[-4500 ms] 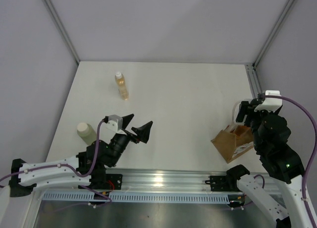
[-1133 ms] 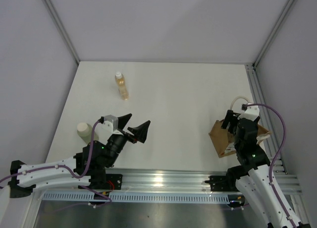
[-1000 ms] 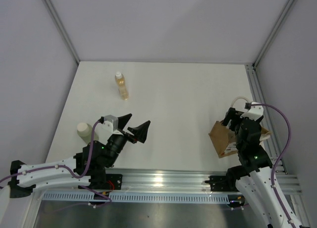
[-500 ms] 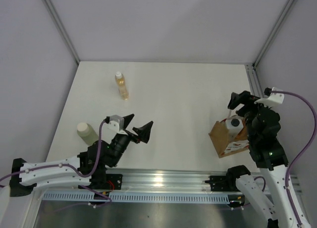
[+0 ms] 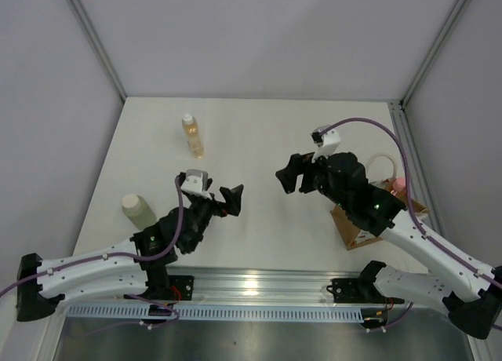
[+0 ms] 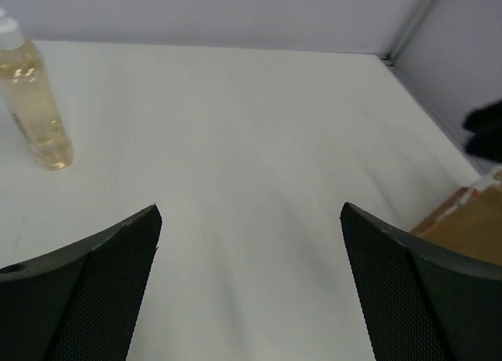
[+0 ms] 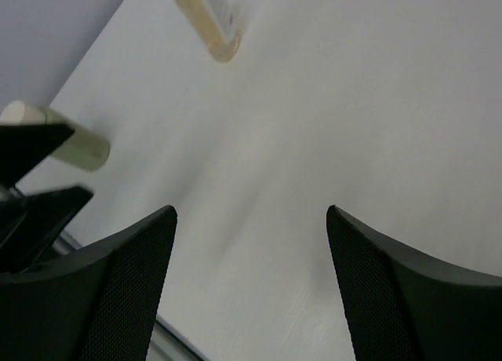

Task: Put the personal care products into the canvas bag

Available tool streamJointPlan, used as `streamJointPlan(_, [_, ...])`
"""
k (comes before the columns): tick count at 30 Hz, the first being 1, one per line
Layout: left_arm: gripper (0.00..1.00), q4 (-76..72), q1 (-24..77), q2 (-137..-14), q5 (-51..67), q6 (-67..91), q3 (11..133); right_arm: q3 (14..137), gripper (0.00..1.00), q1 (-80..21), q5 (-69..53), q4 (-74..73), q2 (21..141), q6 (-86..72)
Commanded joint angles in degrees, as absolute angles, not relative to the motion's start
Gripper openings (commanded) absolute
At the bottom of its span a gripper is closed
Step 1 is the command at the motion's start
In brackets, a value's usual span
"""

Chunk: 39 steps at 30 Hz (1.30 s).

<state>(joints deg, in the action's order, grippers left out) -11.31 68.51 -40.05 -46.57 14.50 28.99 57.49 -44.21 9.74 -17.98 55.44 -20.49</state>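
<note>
The slim amber bottle with white cap (image 5: pixel 191 136) stands at the far left of the table; it also shows in the left wrist view (image 6: pixel 31 102) and the right wrist view (image 7: pixel 208 16). The squat pale-green cylinder (image 5: pixel 137 210) stands near the left edge, and it shows in the right wrist view (image 7: pixel 70 141). The canvas bag (image 5: pixel 349 220) sits at the right, partly behind my right arm, with a pink cap (image 5: pixel 398 185) at its mouth. The clear bottle is hidden. My left gripper (image 5: pixel 222 198) is open and empty. My right gripper (image 5: pixel 294 175) is open and empty over mid-table.
The bag's cream handle loop (image 5: pixel 382 161) arches by the right rail. A metal frame rail (image 5: pixel 404 141) runs along the table's right edge. My left gripper's fingers (image 7: pixel 35 208) show at the left of the right wrist view. The bag's corner (image 6: pixel 471 227) shows in the left wrist view.
My right gripper has moved away from the bag and swung left to mid-table, open and empty. My left gripper has shifted slightly forward and right.
</note>
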Motion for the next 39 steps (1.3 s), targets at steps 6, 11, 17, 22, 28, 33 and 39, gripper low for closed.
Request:
streamJointPlan(6, [0.99, 11.77, 50.65, -47.71, -47.49, 24.52, 44.47, 47.56, 0.82, -49.31, 1.77, -8.54, 45.98, -22.22])
streamJointPlan(11, [0.98, 10.11, 33.15, -55.53, -31.57, 31.2, 49.3, 43.07, 0.83, -50.01, -5.71, -4.39, 44.82, -24.52])
streamJointPlan(17, [0.97, 6.16, 24.53, -71.44, -28.05, 27.78, 57.65, 41.76, 0.84, -50.19, -2.55, -5.98, 39.56, -23.03])
streamJointPlan(22, [0.97, 4.82, 19.26, -82.85, -24.96, 25.74, 64.59, 40.17, 0.84, -50.27, 0.0, -6.15, 33.76, -22.24])
streamJointPlan(28, [0.96, 2.9, 15.38, -91.66, -23.9, 22.43, 70.38, 39.9, 0.85, -50.36, 1.94, -6.33, 30.76, -22.94])
streamJointPlan(33, [0.96, 5.97, 13.19, -99.65, -23.03, 22.85, 76.37, 39.82, 0.85, -50.27, 0.7, -6.07, 30.59, -23.55])
streamJointPlan(39, [0.95, 5.54, 12.22, -103.18, -21.71, 21.18, 80.06, 39.81, 0.84, -50.27, 1.58, -6.33, 31.03, -23.29])
